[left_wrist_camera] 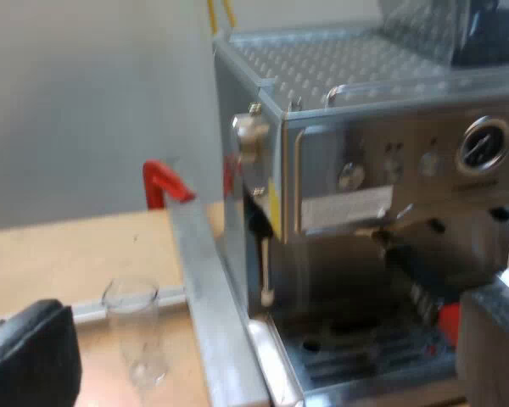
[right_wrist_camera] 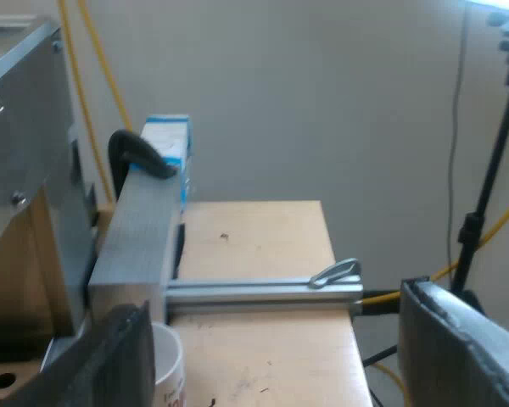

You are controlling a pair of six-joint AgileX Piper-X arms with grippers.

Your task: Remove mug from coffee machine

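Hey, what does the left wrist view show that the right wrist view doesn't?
Left wrist view: the espresso machine from its front, with pressure gauge, steam wand, drip tray and the locked holder's red handle end, plus a measuring glass standing on the table. Right wrist view: a white mug, a blue and white carton and a tripod. Both: the wooden table and aluminium rails.

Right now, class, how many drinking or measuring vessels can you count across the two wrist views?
2. A measuring glass stands on the wooden table near the espresso machine. A white mug stands beyond the open right gripper, partly hidden by one finger. Others may be hidden.
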